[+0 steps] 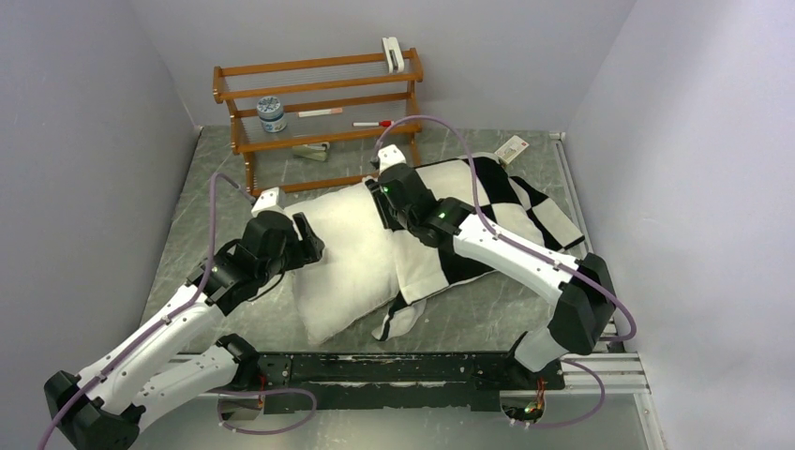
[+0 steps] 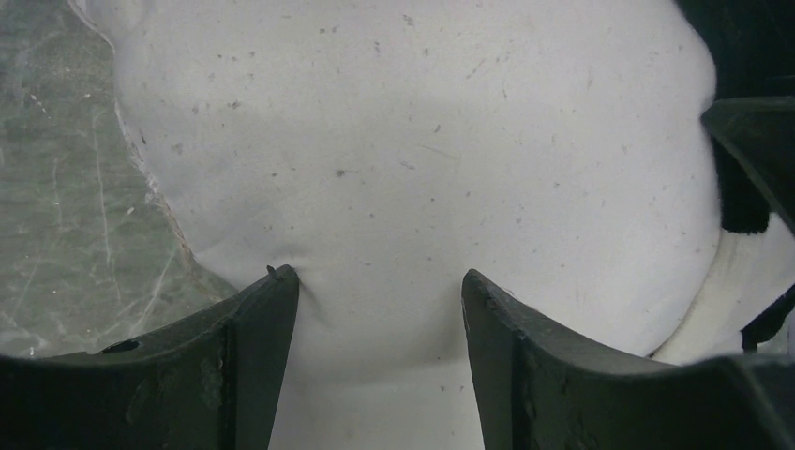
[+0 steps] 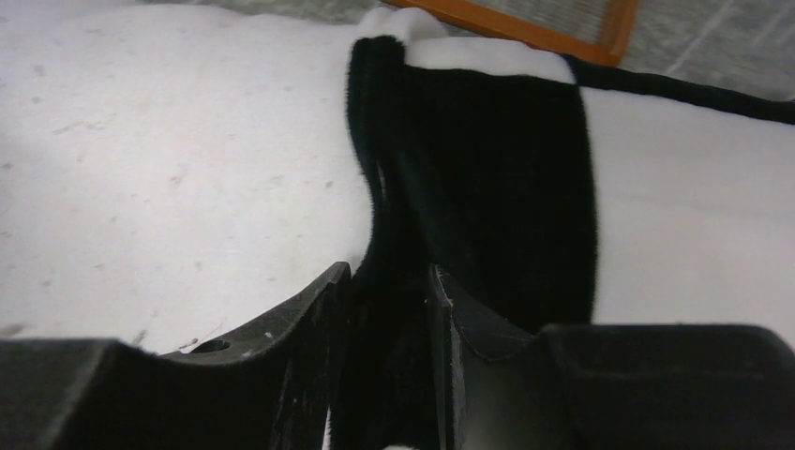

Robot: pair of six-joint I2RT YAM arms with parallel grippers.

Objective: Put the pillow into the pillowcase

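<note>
The white pillow (image 1: 347, 253) lies across the middle of the table, its right end inside the black and white checkered pillowcase (image 1: 511, 202). My left gripper (image 1: 305, 246) is at the pillow's left end. In the left wrist view its fingers (image 2: 262, 319) dig into the pillow (image 2: 422, 141) and pinch a thick bulge of it, so the left gripper (image 2: 380, 281) stays partly spread. My right gripper (image 1: 382, 187) is at the pillowcase's open edge on top of the pillow. In the right wrist view it (image 3: 389, 277) is partly open at the black hem of the pillowcase (image 3: 487, 169), beside the bare pillow (image 3: 169, 169).
A wooden rack (image 1: 319, 103) stands at the back with a small jar (image 1: 272, 112) and pens on it. Its frame shows in the right wrist view (image 3: 525, 19). A small card (image 1: 513, 148) lies at the back right. Grey walls close in on both sides of the marbled table (image 1: 187, 234).
</note>
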